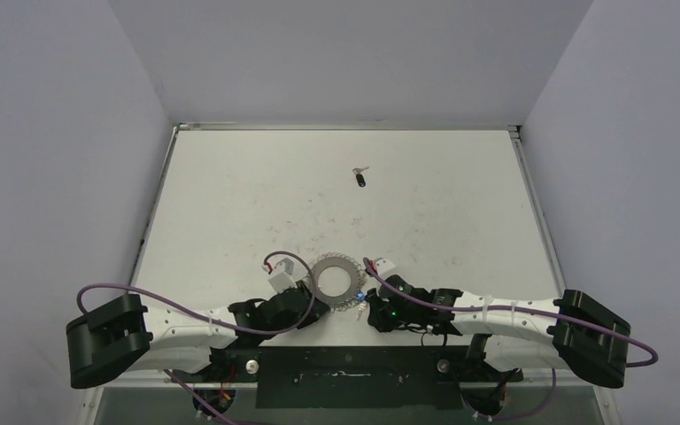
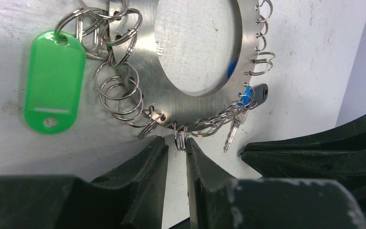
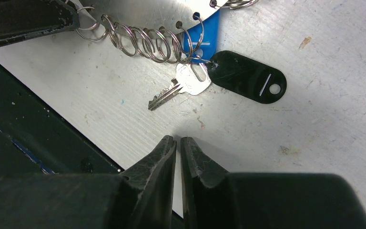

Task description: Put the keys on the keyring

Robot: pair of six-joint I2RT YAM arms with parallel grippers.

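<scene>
**Near the front table edge: grippers at the keyring**

Low centre in the overhead view, the keyring (image 1: 317, 278) lies flat. The left gripper (image 2: 175, 140) has its jaws narrowed to a slit around a small split ring (image 2: 181, 141) on the rim; whether they pinch it cannot be told. The right gripper (image 3: 177, 139), almost closed, holds nothing, below a silver key (image 3: 181, 87) hung there. One black-headed key (image 1: 360, 179) lies loose, upper centre.

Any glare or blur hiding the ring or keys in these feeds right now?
Top external: even light, but the small black-headed silver key far out is tiny, detail lost. Left wrist: the large round silvery metal keyring has bright sheen, loops sharp; left fingers dark, soft. Right wrist: plain silver key and black plastic tag crisp; right fingertips sharp.
</scene>
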